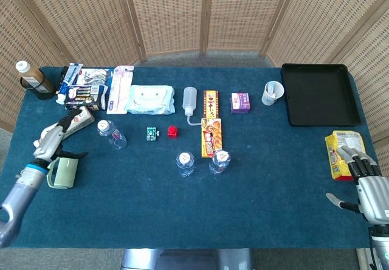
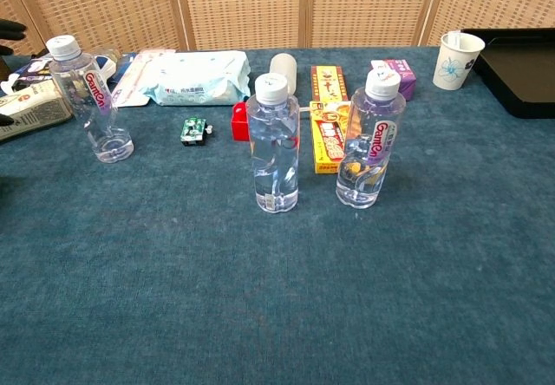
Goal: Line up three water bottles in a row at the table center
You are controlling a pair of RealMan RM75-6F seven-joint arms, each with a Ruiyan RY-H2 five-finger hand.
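While two water bottles stand upright side by side near the middle of the blue desk (image 1: pixel 261 215), the centre bottle (image 2: pixel 272 145) and the right bottle (image 2: pixel 373 139) just apart from each other, the third bottle (image 2: pixel 89 101) stands alone, well off toward the desk's left edge. It is upright too, white cap on, its long axis vertical, with the toothpaste box (image 1: pixel 65 127) and a pale green lint roller (image 1: pixel 61 173) nearer that edge.

Reaching in over the left edge, the left hand (image 1: pixel 53 142) hovers with fingers apart and nothing in them, just above the lint roller. The lone bottle lies to this hand's right and slightly further back on the desk, with little between them. By contrast, the right hand (image 1: pixel 368 182) hangs at the desk's right edge beside a yellow snack packet (image 1: pixel 343 148), its fingers also spread and empty, far from every bottle.

Judged from this layout, the task is two-thirds arranged: the stray bottle needs to come rightward into line with the pair, and the left hand is plainly the nearer one for it. A side-on grasp around the body suits a standing bottle; a small green toy (image 2: pixel 193 130) and a red block (image 2: pixel 239 123) sit just behind the likely path.
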